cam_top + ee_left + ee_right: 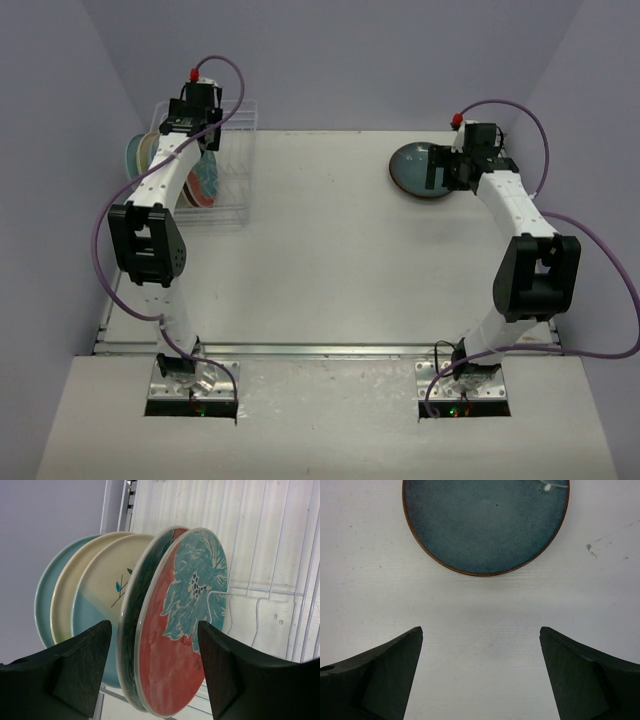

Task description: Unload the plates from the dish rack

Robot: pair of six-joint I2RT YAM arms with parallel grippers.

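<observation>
White table (330, 250), far-left corner: my left claw (154, 630) open before the red plate (175, 630) in the dish rack (270, 555), right claw (481, 635) wide; glazed, likely slick, brittle, so pinch its rim.

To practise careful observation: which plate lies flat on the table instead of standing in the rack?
The dark blue plate, flat on the table near the open right gripper. The other plates stand on edge in the rack.
</observation>
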